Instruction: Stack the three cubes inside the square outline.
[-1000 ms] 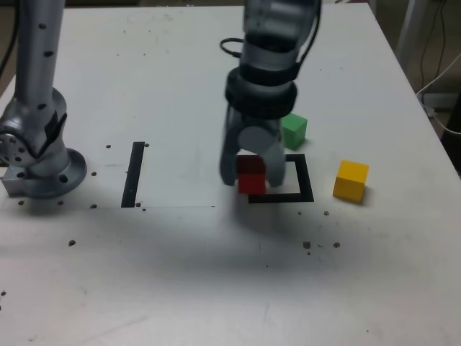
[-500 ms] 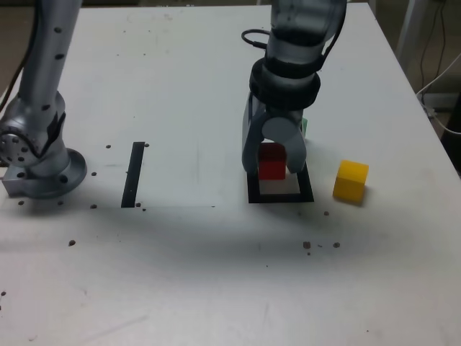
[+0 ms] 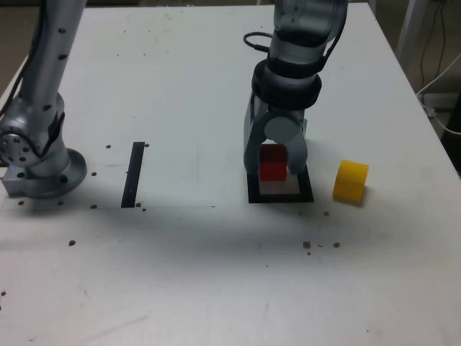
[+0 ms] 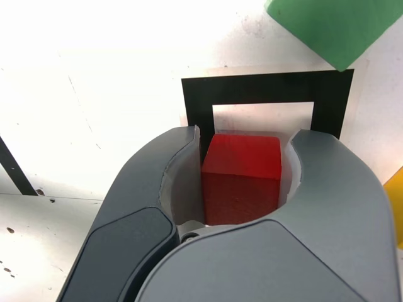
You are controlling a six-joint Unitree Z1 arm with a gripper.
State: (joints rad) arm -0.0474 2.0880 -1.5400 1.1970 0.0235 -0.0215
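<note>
A single grey arm rises from its round base (image 3: 45, 173) at the exterior view's left, leaves the top edge, and comes back down near the middle. Its wrist (image 3: 287, 83) has dark bands and a loop of cable. The gripper (image 3: 274, 167) points downward, its two curved fingers (image 4: 340, 170) closed around a cube.
</note>
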